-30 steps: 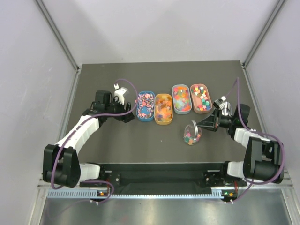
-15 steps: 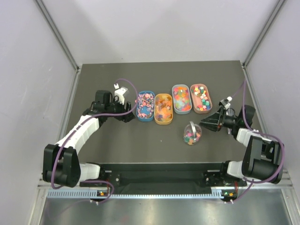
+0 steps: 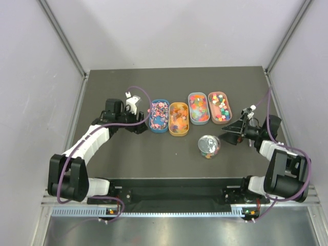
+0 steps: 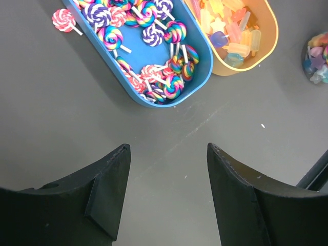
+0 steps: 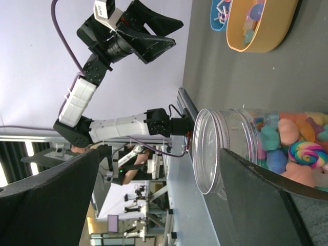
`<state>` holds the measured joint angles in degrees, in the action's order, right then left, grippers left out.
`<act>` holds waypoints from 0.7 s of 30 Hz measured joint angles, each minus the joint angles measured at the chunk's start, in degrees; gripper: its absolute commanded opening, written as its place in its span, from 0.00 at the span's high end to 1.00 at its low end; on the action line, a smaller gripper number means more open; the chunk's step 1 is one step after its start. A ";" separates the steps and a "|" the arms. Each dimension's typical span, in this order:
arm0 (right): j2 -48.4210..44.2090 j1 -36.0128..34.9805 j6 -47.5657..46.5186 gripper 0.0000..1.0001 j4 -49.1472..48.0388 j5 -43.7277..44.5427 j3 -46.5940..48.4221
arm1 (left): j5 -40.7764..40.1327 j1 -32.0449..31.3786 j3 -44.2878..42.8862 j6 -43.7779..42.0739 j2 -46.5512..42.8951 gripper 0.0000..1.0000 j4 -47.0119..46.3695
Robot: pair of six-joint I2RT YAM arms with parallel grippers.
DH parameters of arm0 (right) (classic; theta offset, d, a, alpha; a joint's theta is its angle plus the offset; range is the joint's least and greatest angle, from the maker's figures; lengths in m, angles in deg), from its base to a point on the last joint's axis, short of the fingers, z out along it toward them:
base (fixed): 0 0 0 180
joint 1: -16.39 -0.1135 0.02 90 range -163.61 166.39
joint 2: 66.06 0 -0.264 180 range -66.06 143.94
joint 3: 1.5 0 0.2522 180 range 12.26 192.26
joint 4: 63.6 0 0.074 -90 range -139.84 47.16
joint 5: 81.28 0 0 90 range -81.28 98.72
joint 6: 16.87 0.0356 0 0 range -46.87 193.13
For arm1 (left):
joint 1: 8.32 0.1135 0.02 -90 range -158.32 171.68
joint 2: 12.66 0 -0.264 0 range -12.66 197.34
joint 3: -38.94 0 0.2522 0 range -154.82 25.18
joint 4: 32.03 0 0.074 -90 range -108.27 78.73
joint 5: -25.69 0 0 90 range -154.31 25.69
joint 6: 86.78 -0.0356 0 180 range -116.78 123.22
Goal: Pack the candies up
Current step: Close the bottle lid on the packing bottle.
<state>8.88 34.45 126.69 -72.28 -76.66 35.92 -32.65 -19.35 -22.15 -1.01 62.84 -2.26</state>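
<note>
Candies (image 3: 199,106): most lie in the four oval trays lined up across the middle of the tabletop (image 3: 154,154). A mixed batch sits in the clear jar (image 3: 209,145), which stands alone in front of the trays on my right arm's side.
Stray: one lollipop (image 4: 64,20) lies on the tabletop just outside the blue tray (image 4: 142,55), and the orange tray (image 4: 266,41) sits beside that one.
Right gripper (image 3: 229,135): wide open and holding nothing. The jar stands just ahead of its fingers, close but not clamped.
Left gripper (image 4: 167,154): fingers apart and empty, hovering over bare tabletop just short of the blue tray.
Jar lid: I cannot tell from either view whether it is on.
Step in hand: as I read it, letting go of the jar and clearing my right arm away.
Doing it well: I would keep the fingers fully spread and draw straight back along the line of approach, with no sideways sweep. The jar looks light, and a brush on its wall could tip it or shove it into the trays. I would lift only once the fingertips are past it.
Since a second ago: the jar was tilted in the shut right gripper. Now it stands upright on its own, and the gripper has opened and pulled back to the right. My left arm has not moved.
</note>
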 measured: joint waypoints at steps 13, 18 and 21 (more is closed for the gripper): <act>-1.40 1.27 11.10 0.00 -22.51 -0.02 23.02 | -7.74 0.17 -2.10 -3.13 -1.09 0.34 2.82; 11.87 2.16 29.22 0.00 -44.15 -0.59 37.24 | -5.49 0.48 -7.23 -3.91 -1.40 0.34 5.70; 24.15 3.28 36.94 0.00 -48.46 -1.11 50.51 | -1.40 0.48 -12.04 -4.76 -1.03 0.34 8.13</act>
<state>33.03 37.73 163.62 -120.73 -77.77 86.43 -34.05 -18.87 -34.20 -5.77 61.81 5.87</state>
